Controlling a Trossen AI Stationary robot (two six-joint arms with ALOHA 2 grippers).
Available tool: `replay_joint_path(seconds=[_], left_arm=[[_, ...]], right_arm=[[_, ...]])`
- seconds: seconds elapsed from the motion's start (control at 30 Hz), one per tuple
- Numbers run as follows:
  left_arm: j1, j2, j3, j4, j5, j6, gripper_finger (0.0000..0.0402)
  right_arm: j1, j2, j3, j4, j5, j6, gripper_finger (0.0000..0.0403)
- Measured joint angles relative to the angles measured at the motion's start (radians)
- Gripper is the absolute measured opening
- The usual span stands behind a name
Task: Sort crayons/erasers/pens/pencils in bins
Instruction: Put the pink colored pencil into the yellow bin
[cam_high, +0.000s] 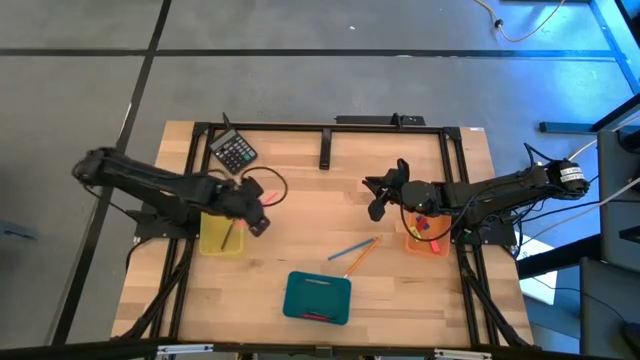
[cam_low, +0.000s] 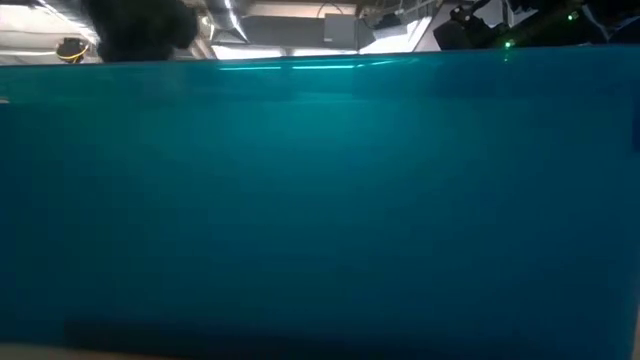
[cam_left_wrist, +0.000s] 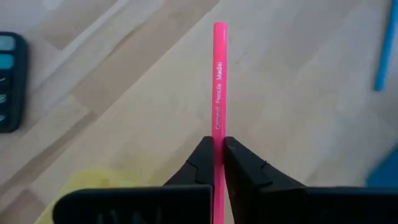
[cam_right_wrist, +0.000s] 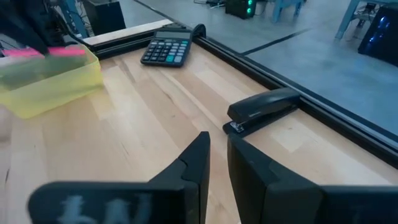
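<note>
Left wrist view shows the left hand (cam_left_wrist: 217, 163) clamped on a pink pencil (cam_left_wrist: 218, 87), pinched near its lower part, with the shaft running straight out ahead of the fingers. Its long axis lines up with the hand's own forward direction, and the free end points away over bare counter (cam_left_wrist: 292, 93). A yellow bin (cam_left_wrist: 102, 183) shows just beside and beneath the fingers, so the drop target lies just to one side of the hand. From above, that hand hovers at the inner edge of the yellow bin (cam_high: 221, 236), which already holds a stick or two, and the left arm is plainly the nearer one to it. To land inside, the pencil would probably need to lie along the bin's length.

Beyond the yellow bin toward the counter's middle, a blue stick (cam_high: 352, 247) and an orange stick (cam_high: 360, 258) lie crossed and unsorted. The teal bin (cam_high: 317, 297) sits nearer the front edge. The right hand (cam_high: 378, 196) waits beside the orange bin (cam_high: 427, 236), fingers slightly apart, holding nothing as far as the wrist view shows.
</note>
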Motion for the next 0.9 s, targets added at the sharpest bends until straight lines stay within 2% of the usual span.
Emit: replay_joint_path(seconds=[0.17, 0.33, 0.73, 0.9], left_arm=[[-0.113, -0.103, 0.052, -0.165, -0.045, -0.12, 0.0006], [-0.21, -0.165, 0.06, -0.269, -0.061, -0.322, 0.0005], [-0.392, -0.11, 0.06, -0.527, -0.061, -0.707, 0.0008], [-0.433, -0.066, 0.06, -0.579, -0.061, -0.811, 0.0006]], right_arm=[[0.0, 0.0, 0.0, -0.008, 0.0, 0.002, 0.006], [0.0, 0.0, 0.0, -0.011, 0.0, 0.002, 0.006], [-0.001, 0.0, 0.0, -0.007, 0.027, -0.001, 0.006], [-0.001, 0.0, 0.0, -0.009, 0.028, -0.004, 0.006]])
